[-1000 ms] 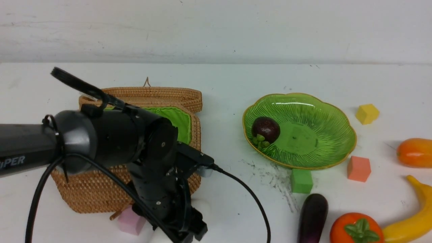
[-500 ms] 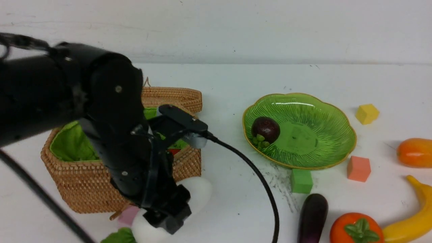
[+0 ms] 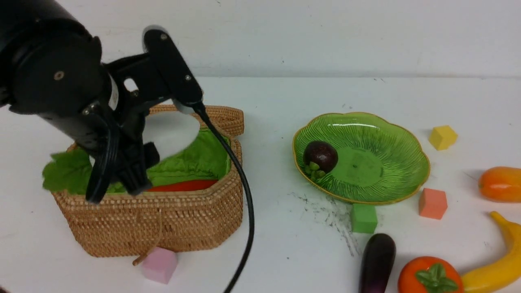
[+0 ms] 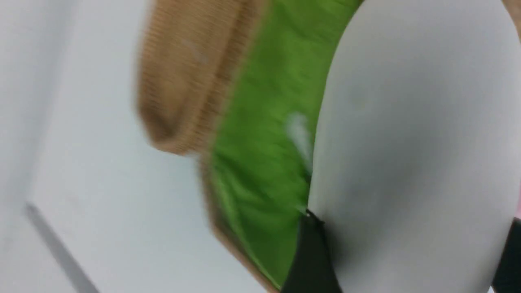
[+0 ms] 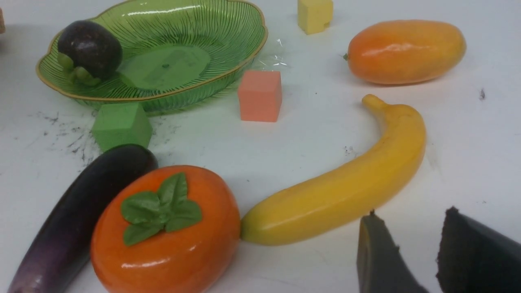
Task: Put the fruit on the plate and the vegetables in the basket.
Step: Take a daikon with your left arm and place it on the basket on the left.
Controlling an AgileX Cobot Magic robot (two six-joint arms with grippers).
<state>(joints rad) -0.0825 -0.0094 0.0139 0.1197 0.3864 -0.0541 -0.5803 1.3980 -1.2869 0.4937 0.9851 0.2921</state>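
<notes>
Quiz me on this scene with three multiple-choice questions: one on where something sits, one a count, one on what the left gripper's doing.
1. Where is the mangosteen?
A. on the plate
B. beside it
C. under it

2. How many foam cubes show in the front view?
A. two
B. four
C. six

3. The left gripper is:
A. open and empty
B. shut on the white radish
C. shut on a cube

Answers:
1 A, it lies inside the dish near its rim.
2 B, there are pink, green, orange and yellow ones.
3 B, the wrist view shows dark fingers on both sides of the radish.
</notes>
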